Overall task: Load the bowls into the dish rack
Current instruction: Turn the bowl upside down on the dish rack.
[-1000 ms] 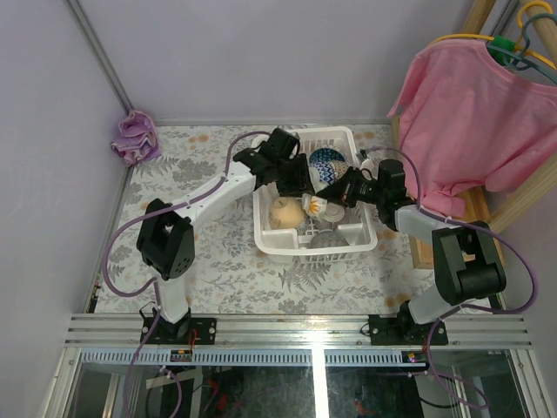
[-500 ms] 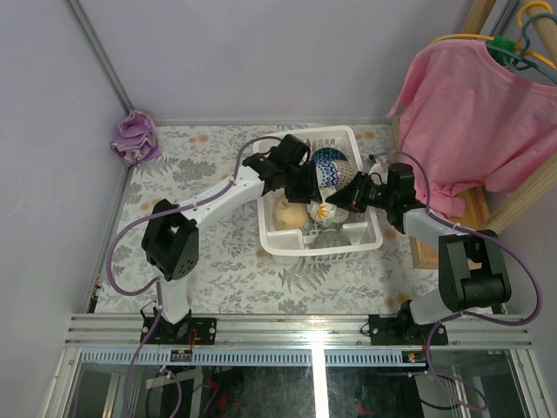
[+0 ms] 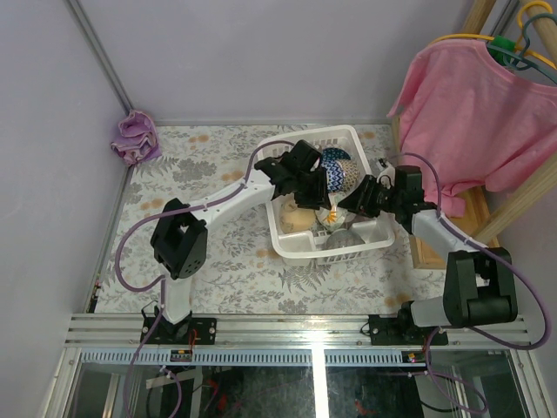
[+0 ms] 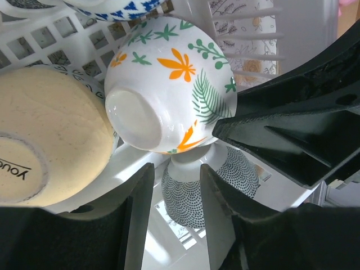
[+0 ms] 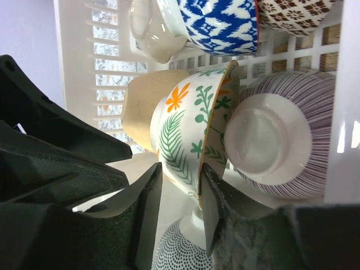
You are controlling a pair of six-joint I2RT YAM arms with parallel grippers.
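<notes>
The white dish rack (image 3: 284, 243) holds several bowls. A white bowl with orange and green leaves (image 4: 169, 84) lies on its side, leaning on an upturned tan bowl (image 4: 45, 146) and above a dotted bowl (image 4: 211, 183). Beside them are a purple-striped bowl (image 5: 281, 140) and a blue-white bowl (image 5: 219, 22). My right gripper (image 5: 180, 180) is open astride the leaf bowl's (image 5: 194, 135) rim, with a gap on its left side. My left gripper (image 4: 175, 174) hangs partly open just above the dotted bowl's foot, holding nothing. Both grippers meet over the rack's middle: the left gripper (image 3: 315, 193) and the right gripper (image 3: 348, 202).
A brown-patterned bowl (image 5: 292, 11) sits in the rack's far corner. A pink cloth (image 3: 135, 138) lies at the table's back left. A pink shirt (image 3: 479, 113) hangs on a wooden stand to the right, close to my right arm.
My right gripper has opened off the leaf bowl, which now rests in the rack. Both grippers and the rack have shifted a little to the right.
</notes>
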